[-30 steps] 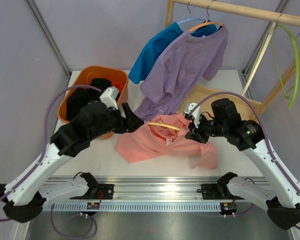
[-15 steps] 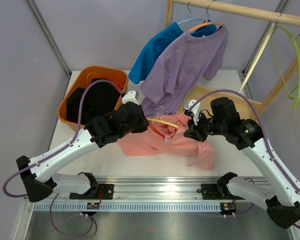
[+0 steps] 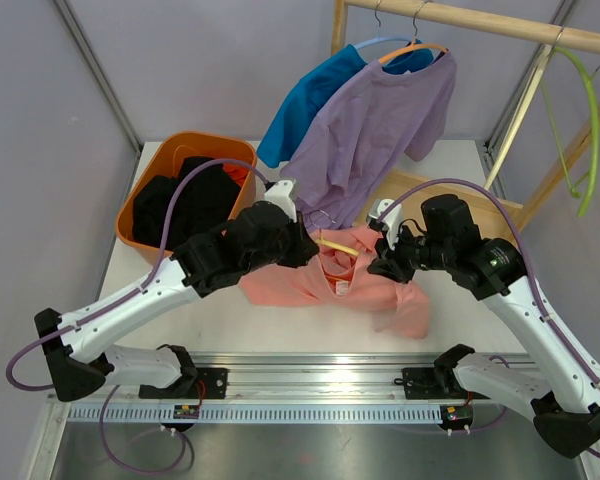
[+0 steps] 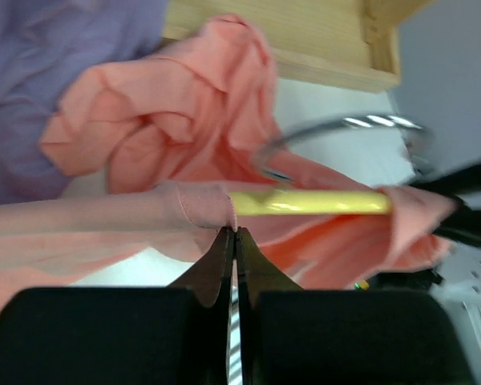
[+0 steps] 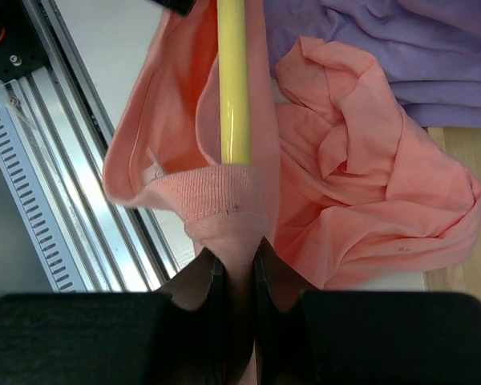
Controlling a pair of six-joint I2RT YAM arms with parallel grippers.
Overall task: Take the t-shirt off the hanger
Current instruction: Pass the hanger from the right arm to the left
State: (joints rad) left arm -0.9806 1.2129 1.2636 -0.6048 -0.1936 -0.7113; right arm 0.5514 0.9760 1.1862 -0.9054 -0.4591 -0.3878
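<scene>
At the left of the white table [image 3: 180,310], an orange plastic tub [image 3: 185,185] is holding dark garments and is playing no part in this step. Just right of it, the left hand [image 3: 305,245] is reaching onto the salmon-pink jersey t-shirt [image 3: 290,285], which is being held up above the centre of the table with the yellow plastic hanger [image 3: 335,244] threaded through its neck opening.

In the left wrist view, the left hand [image 4: 232,237] is showing its jaws pressed fully together at the ribbed collar edge, just below the hanger bar [image 4: 305,202]. Whether cloth is caught between them cannot be confirmed.

Further right, the right hand [image 3: 378,265] is pinching the opposite side of the collar. The right wrist view shows ribbing passing between its narrow jaws [image 5: 234,249], with the bar [image 5: 233,80] running straight away from it.

Assessment: the step in hand is freeing the collar from the hanger. The right grip should be staying firm as an anchor while the left side is drawing the collar outward over the bar's end. If the left hand is holding nothing, it needs regripping deeper on the ribbing. The wire hook [image 4: 345,124] is a likely snag point.
</scene>
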